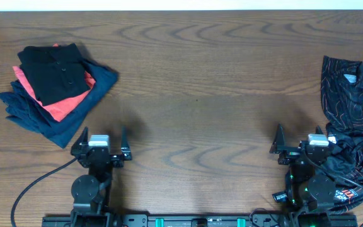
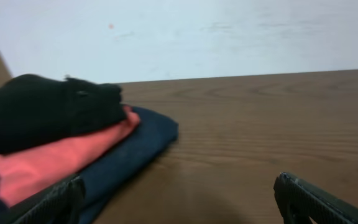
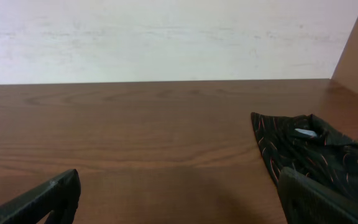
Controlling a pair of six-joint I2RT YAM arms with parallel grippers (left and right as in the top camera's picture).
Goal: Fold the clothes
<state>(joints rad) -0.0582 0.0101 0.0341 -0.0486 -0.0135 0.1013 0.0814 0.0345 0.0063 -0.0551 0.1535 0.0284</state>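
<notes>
A black garment with thin wavy orange lines [image 1: 353, 120] lies crumpled along the table's right edge; it also shows in the right wrist view [image 3: 316, 152]. A plain black folded shirt [image 1: 52, 72] tops a pile at the far left, and shows in the left wrist view [image 2: 48, 109]. My left gripper [image 1: 101, 144] is open and empty near the front edge, just right of the pile; its fingers show in the left wrist view [image 2: 179, 202]. My right gripper [image 1: 301, 144] is open and empty, close beside the patterned garment, with its fingers in the right wrist view [image 3: 179, 199].
The pile holds a coral garment [image 1: 58, 101] and a navy one [image 1: 55, 120] under the black shirt. The wooden table [image 1: 194, 94] stretches between the pile and the patterned garment. A pale wall [image 3: 166, 37] stands behind the table.
</notes>
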